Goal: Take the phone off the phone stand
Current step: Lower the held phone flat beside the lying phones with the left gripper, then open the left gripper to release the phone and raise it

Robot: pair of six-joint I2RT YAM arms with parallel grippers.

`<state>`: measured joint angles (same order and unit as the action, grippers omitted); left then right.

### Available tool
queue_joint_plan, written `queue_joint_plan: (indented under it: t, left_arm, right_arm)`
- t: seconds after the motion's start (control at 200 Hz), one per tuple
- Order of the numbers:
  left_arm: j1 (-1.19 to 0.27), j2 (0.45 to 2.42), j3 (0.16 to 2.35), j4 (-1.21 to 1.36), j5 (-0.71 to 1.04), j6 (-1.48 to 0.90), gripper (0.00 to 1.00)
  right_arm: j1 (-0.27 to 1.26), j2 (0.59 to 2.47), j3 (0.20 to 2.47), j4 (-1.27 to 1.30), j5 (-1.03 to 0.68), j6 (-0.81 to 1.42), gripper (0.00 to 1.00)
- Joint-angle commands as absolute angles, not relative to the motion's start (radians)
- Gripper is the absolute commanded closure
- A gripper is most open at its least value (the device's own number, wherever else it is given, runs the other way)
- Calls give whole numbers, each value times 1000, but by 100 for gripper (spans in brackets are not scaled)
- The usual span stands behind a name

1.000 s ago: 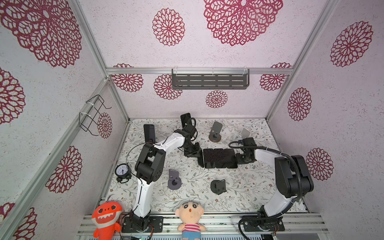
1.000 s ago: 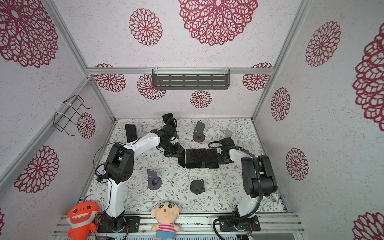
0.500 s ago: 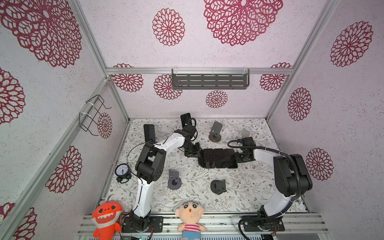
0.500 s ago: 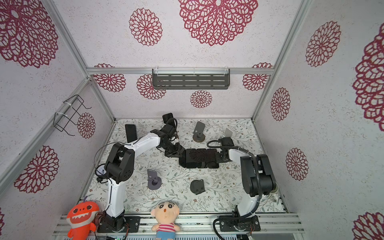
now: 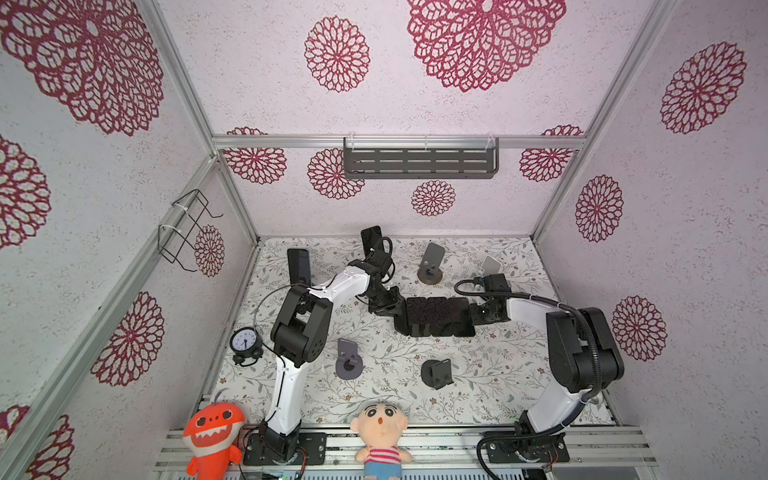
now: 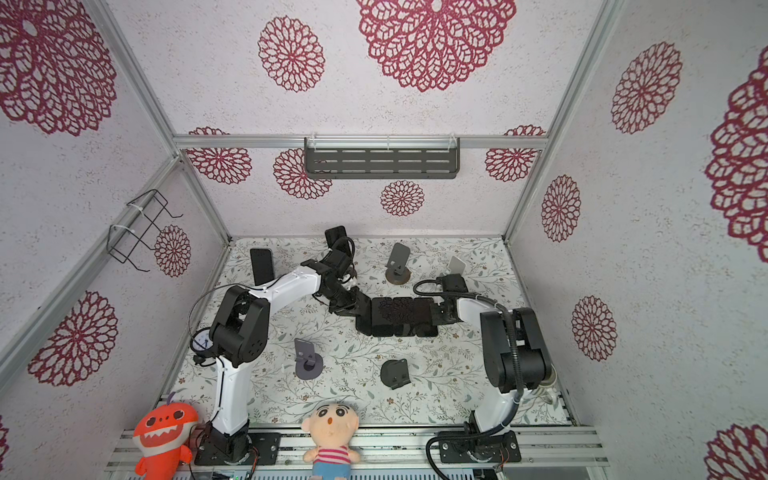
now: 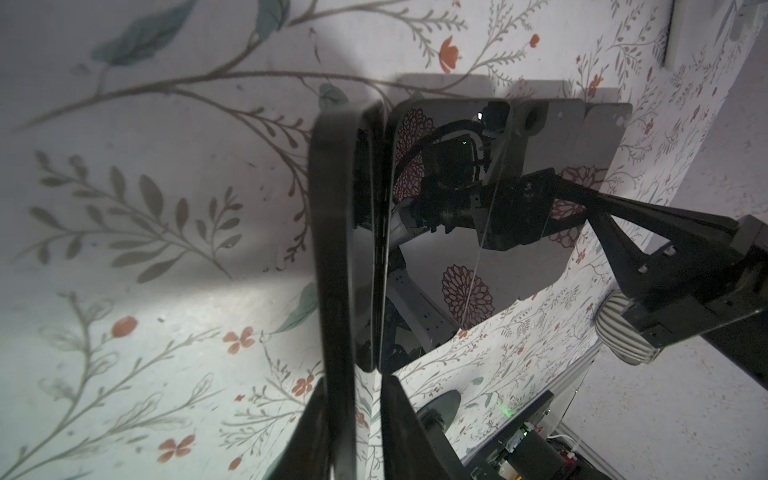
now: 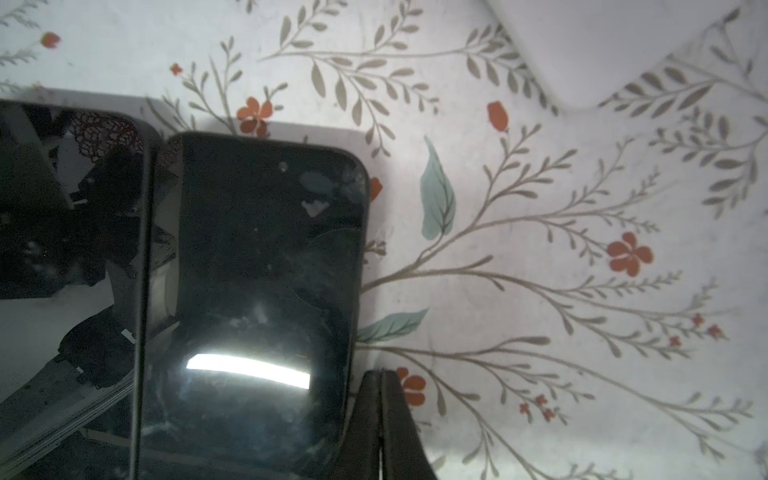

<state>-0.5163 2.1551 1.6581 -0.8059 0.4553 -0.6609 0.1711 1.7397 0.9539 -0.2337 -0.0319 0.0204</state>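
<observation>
The floral worktop (image 5: 498, 374) fills the floor of the flower-papered booth. The two white-and-black arms reach in from its near edge and meet at the middle.

Between them, a row of flat phones (image 5: 440, 316) lies face up, side by side, their dark glass mirroring the arms.

At the left end of that row, the phone (image 7: 332, 249) is tipped up on its long edge, just beside the nearest flat one. It is well apart from every stand. Whether its lower edge rests on the worktop cannot be told.

Four empty stands sit around the row:
- a grey stand (image 5: 431, 266) at the back
- a pale stand (image 5: 489, 266) at the back, close to the right arm's wrist
- a round-based stand (image 5: 348, 365) nearer the front
- a black stand (image 5: 436, 373) nearer the front

Another dark phone (image 5: 298, 266) stands upright near the back left corner.

The left gripper (image 7: 355, 380) straddles the tipped phone. Its jaws are narrowly parted, and a slim gap shows between the phone and one finger (image 7: 399, 428).

The right gripper (image 8: 380, 374) sits low at the right end of the row. Its jaws are pressed together on nothing, and the tips are just beside the corner of the last flat phone (image 8: 257, 291).

A small alarm clock (image 5: 245, 343) stands by the left arm.
</observation>
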Motion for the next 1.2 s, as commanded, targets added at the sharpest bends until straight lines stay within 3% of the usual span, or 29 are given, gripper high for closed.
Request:
queue_joint_plan:
  t: [0.0, 0.645, 0.916, 1.126, 1.196]
  left_arm:
    - [-520, 2176, 1639, -797, 450, -653, 73]
    - [-519, 2213, 1644, -839, 362, -654, 56]
    - [-521, 2212, 1641, -835, 362, -653, 34]
    - [-520, 2198, 1644, -847, 348, -649, 31]
    - [-521, 2188, 1649, -853, 341, -645, 22]
  right_arm:
    - [176, 1773, 957, -286, -42, 35, 93]
    - [177, 1765, 957, -293, -31, 23, 92]
    - [178, 1759, 952, -295, -23, 23, 89]
    - [177, 1764, 952, -294, -24, 28, 85]
    - [176, 1760, 956, -292, -21, 33, 82]
